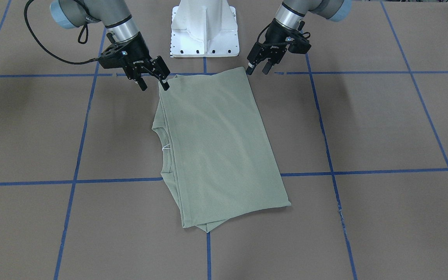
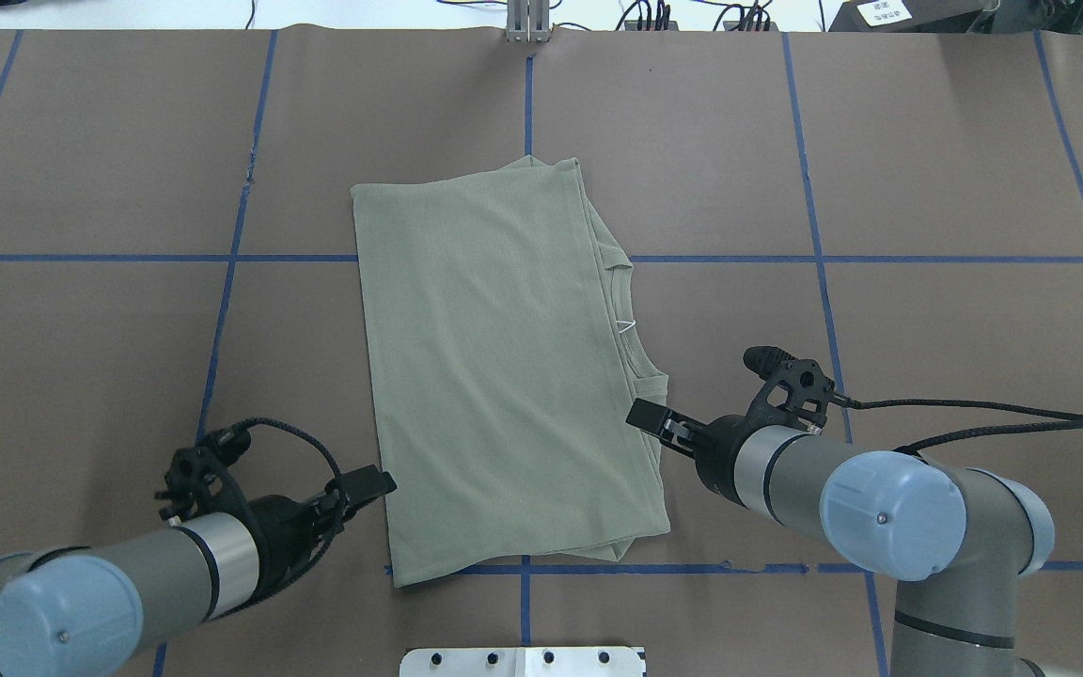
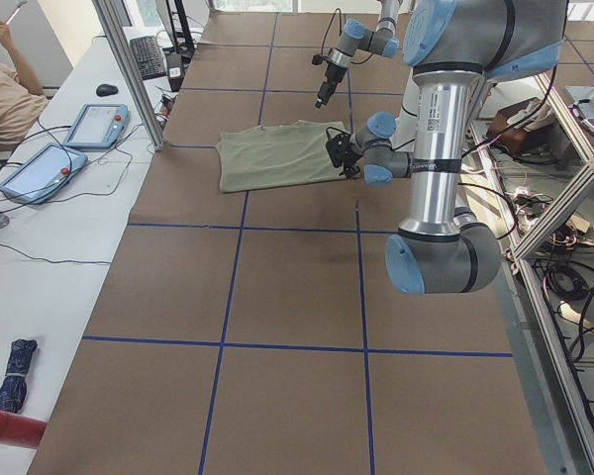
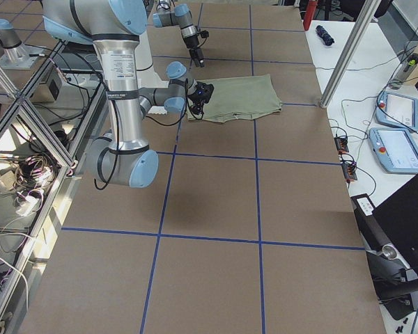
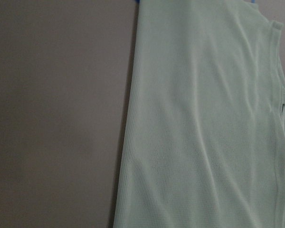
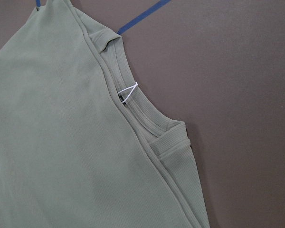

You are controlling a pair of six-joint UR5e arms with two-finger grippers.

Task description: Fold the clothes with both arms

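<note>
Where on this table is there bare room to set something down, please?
The table is bare in the taped squares on both sides of the shirt and beyond its far edge. It is crowded at the shirt's robot-side corners, where the left end effector and right end effector hover, with the base between them.

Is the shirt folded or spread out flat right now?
Folded. The shirt lies as a compact layered rectangle, no sleeves sticking out; its collar peeks from under the top layer along one long edge.
</note>
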